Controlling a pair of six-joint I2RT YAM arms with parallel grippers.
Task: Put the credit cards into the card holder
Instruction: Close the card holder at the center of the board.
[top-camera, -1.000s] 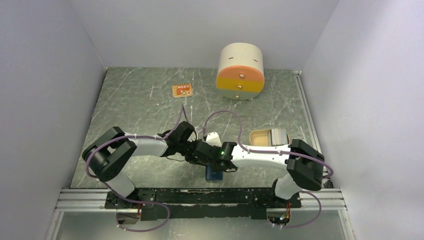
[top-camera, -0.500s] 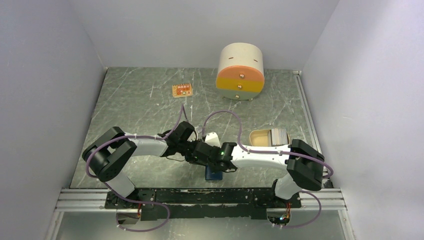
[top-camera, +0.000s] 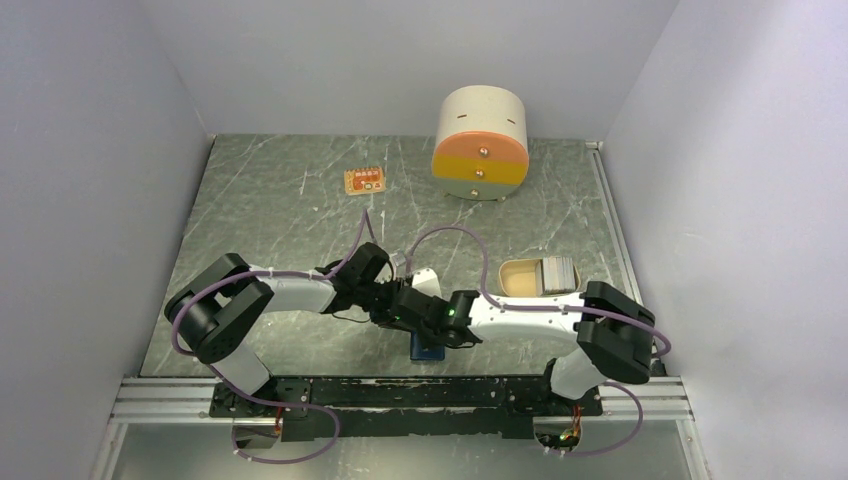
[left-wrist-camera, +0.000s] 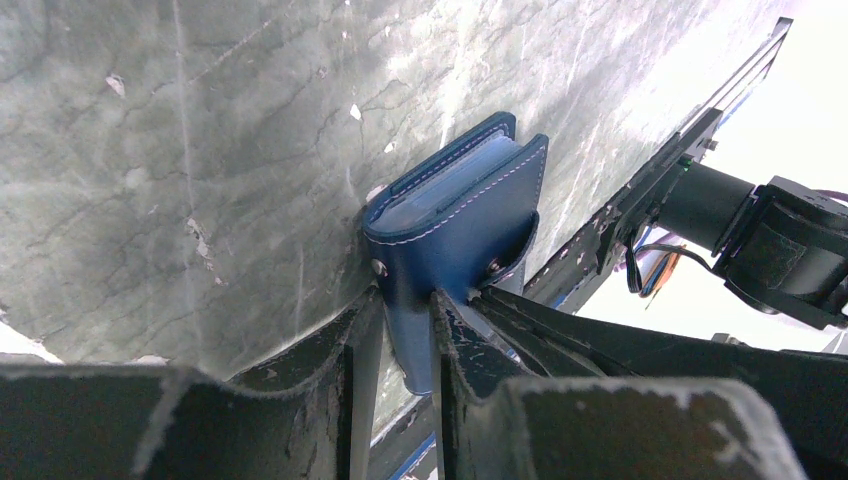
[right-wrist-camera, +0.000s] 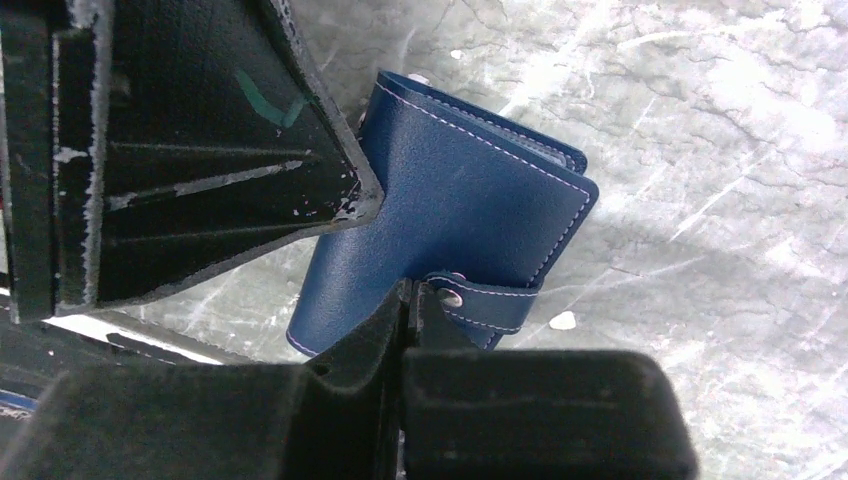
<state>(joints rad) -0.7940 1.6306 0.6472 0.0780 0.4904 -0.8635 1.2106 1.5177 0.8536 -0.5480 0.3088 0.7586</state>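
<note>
The dark navy card holder (top-camera: 428, 349) lies folded shut on the table near the front edge, under both wrists. In the left wrist view my left gripper (left-wrist-camera: 405, 300) is shut on the near edge of the card holder (left-wrist-camera: 460, 215). In the right wrist view my right gripper (right-wrist-camera: 410, 297) is shut, its tips against the card holder (right-wrist-camera: 460, 205) right beside the snap strap (right-wrist-camera: 485, 303); nothing shows between its fingers. Beige-tan credit cards (top-camera: 522, 275) lie at the right, behind the right arm.
A cream-and-orange round drawer unit (top-camera: 480, 145) stands at the back. A small orange tag (top-camera: 365, 181) lies at the back left. The metal front rail (top-camera: 400, 390) runs just in front of the card holder. Walls close in the table on both sides.
The right arm's wrist has shifted slightly right and toward the front edge. The left arm and the card holder have stayed in place.
</note>
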